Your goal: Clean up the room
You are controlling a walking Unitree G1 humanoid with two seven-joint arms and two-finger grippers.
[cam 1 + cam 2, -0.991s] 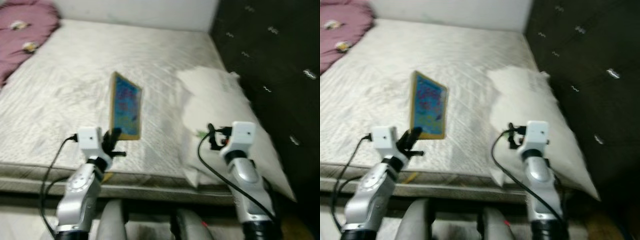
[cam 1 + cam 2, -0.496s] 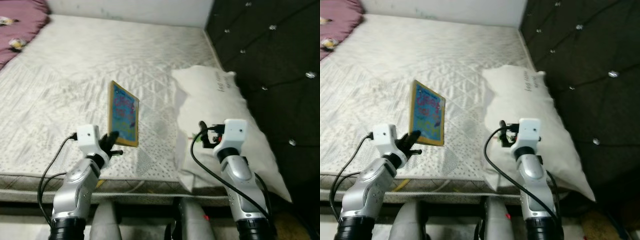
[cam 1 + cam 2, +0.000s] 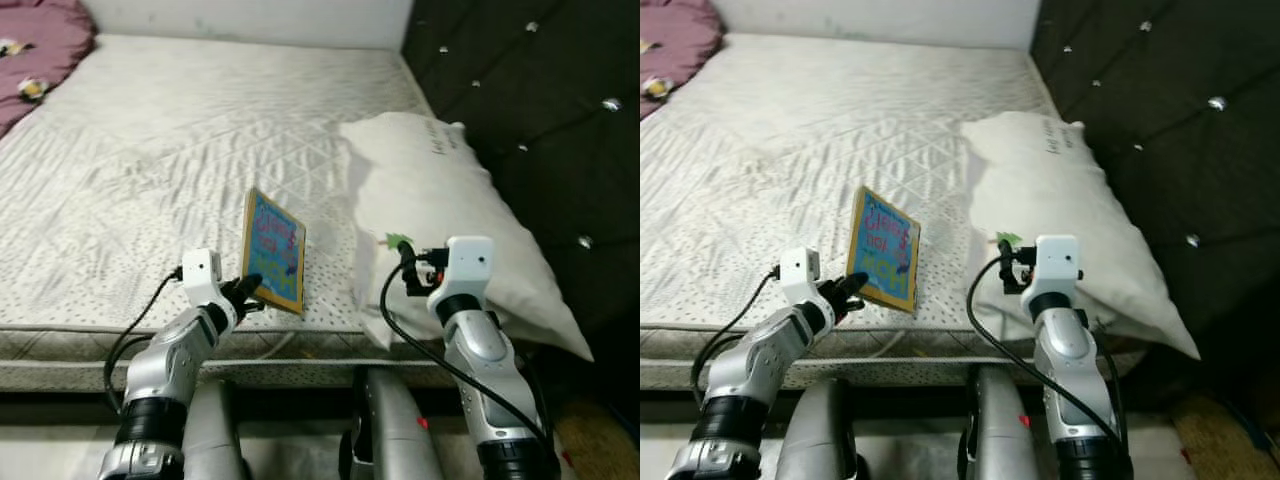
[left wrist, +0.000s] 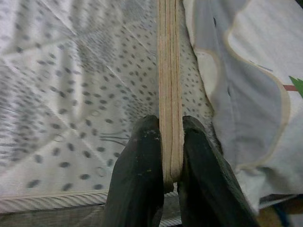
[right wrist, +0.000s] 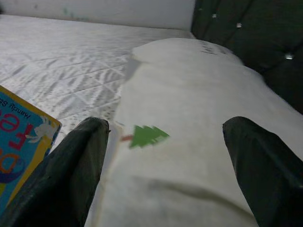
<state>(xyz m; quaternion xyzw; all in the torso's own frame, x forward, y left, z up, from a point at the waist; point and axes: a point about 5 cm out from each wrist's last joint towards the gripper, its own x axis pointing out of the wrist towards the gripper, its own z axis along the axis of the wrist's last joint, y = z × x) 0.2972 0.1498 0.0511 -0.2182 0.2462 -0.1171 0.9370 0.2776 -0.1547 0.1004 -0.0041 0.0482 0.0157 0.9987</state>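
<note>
Tidying looks barely begun: the left end effector pinches a colourful book by its lower edge, upright above the bed near the pillow (destination unknown). The right end effector hovers open at the pillow.

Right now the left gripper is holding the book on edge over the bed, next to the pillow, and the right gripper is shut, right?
Not quite. The right gripper is open, its fingers spread wide before the pillow, as the right wrist view shows. The left gripper does pinch the book on edge over the bed.
</note>
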